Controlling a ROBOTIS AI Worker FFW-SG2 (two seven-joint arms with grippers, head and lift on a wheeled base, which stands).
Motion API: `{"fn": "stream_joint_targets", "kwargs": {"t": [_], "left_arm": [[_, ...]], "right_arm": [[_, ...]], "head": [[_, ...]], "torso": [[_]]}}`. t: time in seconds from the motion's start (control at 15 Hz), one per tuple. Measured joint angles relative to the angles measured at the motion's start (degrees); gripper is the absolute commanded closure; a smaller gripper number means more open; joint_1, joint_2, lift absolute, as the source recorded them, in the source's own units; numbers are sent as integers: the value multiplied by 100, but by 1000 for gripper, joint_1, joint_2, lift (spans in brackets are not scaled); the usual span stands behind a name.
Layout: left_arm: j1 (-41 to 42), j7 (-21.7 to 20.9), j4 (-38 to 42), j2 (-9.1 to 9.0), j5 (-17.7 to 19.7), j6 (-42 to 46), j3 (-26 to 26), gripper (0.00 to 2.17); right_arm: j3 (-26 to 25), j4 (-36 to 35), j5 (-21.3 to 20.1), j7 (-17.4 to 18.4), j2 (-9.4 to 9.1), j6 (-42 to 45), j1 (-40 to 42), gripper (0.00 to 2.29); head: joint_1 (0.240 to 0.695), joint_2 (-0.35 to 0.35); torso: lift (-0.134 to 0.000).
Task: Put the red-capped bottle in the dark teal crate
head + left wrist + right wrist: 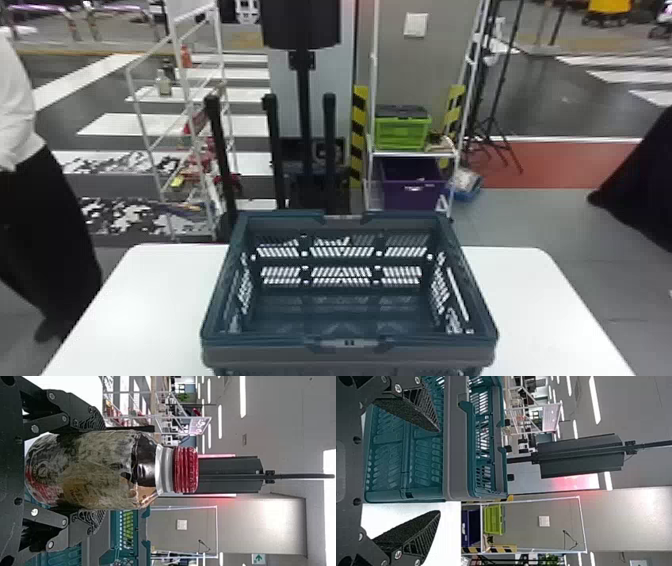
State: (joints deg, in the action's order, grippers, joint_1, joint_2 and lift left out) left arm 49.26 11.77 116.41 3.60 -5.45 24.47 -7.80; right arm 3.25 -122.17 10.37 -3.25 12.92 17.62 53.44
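Head view shows a smooth white counter (530, 300) beneath the dark teal plastic crate (250, 355); on the floor beyond the crate stands a white metal rack (412, 154), carrying a lime-green box (402, 132) above a purple bin (412, 197). Left wrist view adds long ceiling lights (243, 395) above the crate and the dark, red-capped bottle (107, 470), upright outside it, pinched in the left hand (99, 470). Right wrist view gives the right hand (439, 471), fingers spread with nothing between them, near the crate.
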Motion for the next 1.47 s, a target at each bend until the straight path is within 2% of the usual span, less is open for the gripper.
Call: {"fn": "stream_joint_targets", "kwargs": {"t": [0.67, 0.93, 1.2, 1.47], "left_arm": [[-3, 0, 38, 10, -9, 0, -2, 2145], [3, -20, 324, 49, -15, -84, 71, 2145], [-165, -119, 1138, 104, 5, -1097, 428, 2145], [-928, -307, 1865, 248, 1, -3202, 732, 2145]], "right_arm": [[0, -12, -11, 0, -32, 18, 15, 154], [0, -22, -27, 0, -56, 18, 34, 154], [0, -11, -44, 0, -66, 18, 44, 154], [-2, 14, -59, 0, -98, -2, 52, 154]], "head": [[499, 0], [499, 0], [499, 0], [499, 0]], "torso": [[0], [0], [0], [0]]}}
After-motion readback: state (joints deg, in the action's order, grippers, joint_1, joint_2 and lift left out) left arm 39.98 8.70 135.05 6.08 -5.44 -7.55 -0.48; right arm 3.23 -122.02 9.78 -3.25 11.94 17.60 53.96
